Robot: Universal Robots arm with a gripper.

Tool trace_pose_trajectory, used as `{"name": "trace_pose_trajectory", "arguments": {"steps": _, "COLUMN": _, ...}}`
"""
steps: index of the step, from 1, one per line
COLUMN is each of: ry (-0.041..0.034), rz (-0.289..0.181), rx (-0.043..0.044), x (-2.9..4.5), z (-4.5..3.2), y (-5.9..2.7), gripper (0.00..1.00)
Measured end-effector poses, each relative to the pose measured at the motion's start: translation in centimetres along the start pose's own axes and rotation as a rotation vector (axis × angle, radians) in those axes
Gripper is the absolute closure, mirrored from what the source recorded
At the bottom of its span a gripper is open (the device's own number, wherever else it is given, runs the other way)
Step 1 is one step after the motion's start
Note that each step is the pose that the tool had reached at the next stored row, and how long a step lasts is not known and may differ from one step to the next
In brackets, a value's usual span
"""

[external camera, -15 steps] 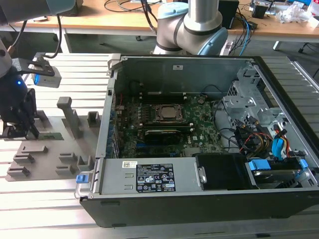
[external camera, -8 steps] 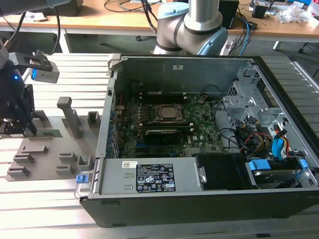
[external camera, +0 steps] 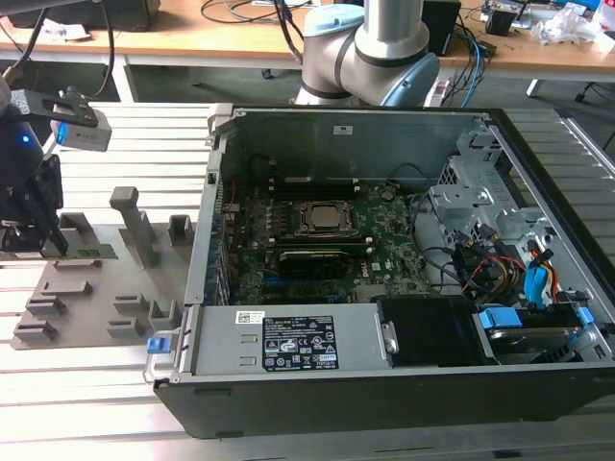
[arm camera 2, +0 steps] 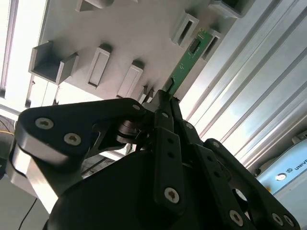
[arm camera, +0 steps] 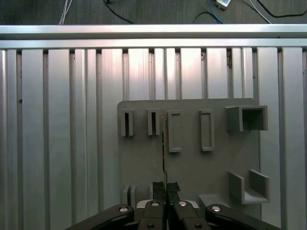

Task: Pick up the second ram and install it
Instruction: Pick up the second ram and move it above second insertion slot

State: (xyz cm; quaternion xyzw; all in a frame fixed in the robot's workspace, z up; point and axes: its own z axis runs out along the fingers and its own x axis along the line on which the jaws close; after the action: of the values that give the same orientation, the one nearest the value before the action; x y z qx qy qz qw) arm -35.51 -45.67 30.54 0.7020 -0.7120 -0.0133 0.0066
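The second ram (external camera: pixel 94 253) is a thin green stick above the grey holder plate (external camera: pixel 96 307) at the exterior view's left. My gripper (external camera: pixel 36 240) is shut on it near its middle. In the second wrist view the green board (arm camera 2: pixel 191 53) with dark chips sticks out past the closed fingertips (arm camera 2: pixel 163 103) toward a slot of the plate. The first wrist view shows the stick edge-on (arm camera: pixel 165 148) between the pads (arm camera: pixel 159 188), over the grey plate (arm camera: pixel 192 158). Whether the stick still touches its slot I cannot tell.
The open computer case (external camera: pixel 384 394) lies at the exterior view's right, with the motherboard, the CPU socket (external camera: pixel 327 219) and a black-covered card (external camera: pixel 312 259) inside. Upright grey posts (external camera: pixel 130 216) stand on the holder plate. The arm's base (external camera: pixel 370 53) is behind the case. The table is ribbed aluminium (external camera: pixel 86 413).
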Motion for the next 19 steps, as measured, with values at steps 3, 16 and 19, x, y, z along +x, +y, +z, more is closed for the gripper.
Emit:
{"name": "trace_pose_trajectory", "arguments": {"steps": 3, "ry": 0.0001, "rz": 0.0, "rx": 0.0, "x": -0.07, "z": -0.15, "y": 0.0, "gripper": 0.87}}
{"name": "trace_pose_trajectory", "arguments": {"steps": 16, "ry": 0.0001, "rz": 0.0, "rx": 0.0, "x": -0.54, "z": -0.29, "y": 0.02, "gripper": 0.87}}
{"name": "trace_pose_trajectory", "arguments": {"steps": 19, "ry": 0.0001, "rz": 0.0, "rx": -0.0001, "x": -0.65, "z": -0.33, "y": 0.02, "gripper": 0.87}}
